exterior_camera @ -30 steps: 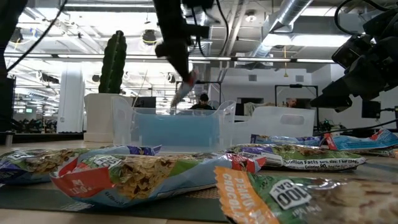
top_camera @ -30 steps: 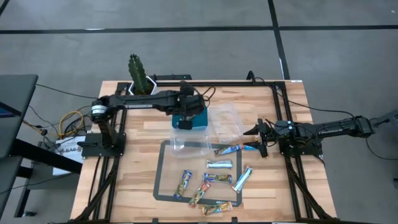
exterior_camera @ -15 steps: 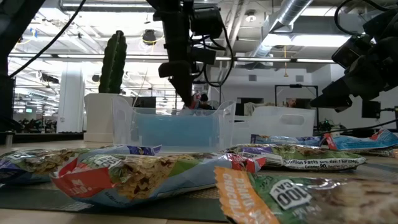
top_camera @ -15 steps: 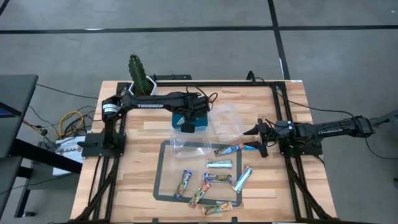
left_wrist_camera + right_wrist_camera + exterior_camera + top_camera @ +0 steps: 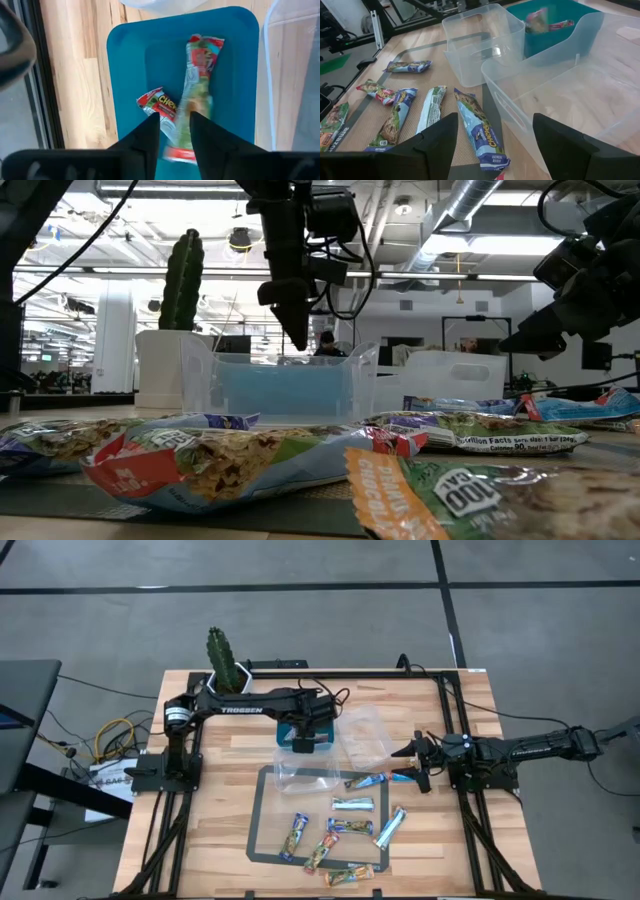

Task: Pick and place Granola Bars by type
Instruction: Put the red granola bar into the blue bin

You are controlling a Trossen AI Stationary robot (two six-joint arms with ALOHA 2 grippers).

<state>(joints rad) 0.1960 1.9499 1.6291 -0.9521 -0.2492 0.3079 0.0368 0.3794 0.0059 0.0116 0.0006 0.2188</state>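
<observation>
My left gripper (image 5: pixel 175 135) hangs open over the teal tray (image 5: pixel 130 60), fingers pointing down, nothing between them. Two granola bars lie in the tray: a long green-and-red one (image 5: pixel 196 85) and a short red one (image 5: pixel 156 102) beside it. In the low view the left gripper (image 5: pixel 297 330) stands just above the tray's rim. Several more bars lie on the dark mat, among them a blue one (image 5: pixel 366 781) and a silver one (image 5: pixel 352 804). My right gripper (image 5: pixel 411 766) waits open at the mat's right side, above a blue bar (image 5: pixel 480 131).
One clear plastic tub stands in front of the teal tray, over the mat's back edge, and another stands to the right of the tray. A potted cactus (image 5: pixel 222 660) stands at the far left, behind my left arm. Bare wood lies left of the mat.
My left gripper has come down toward the teal tray. The red-and-white bar that hung from its fingers a second ago no longer hangs there, and a long bar now lies in the tray.
</observation>
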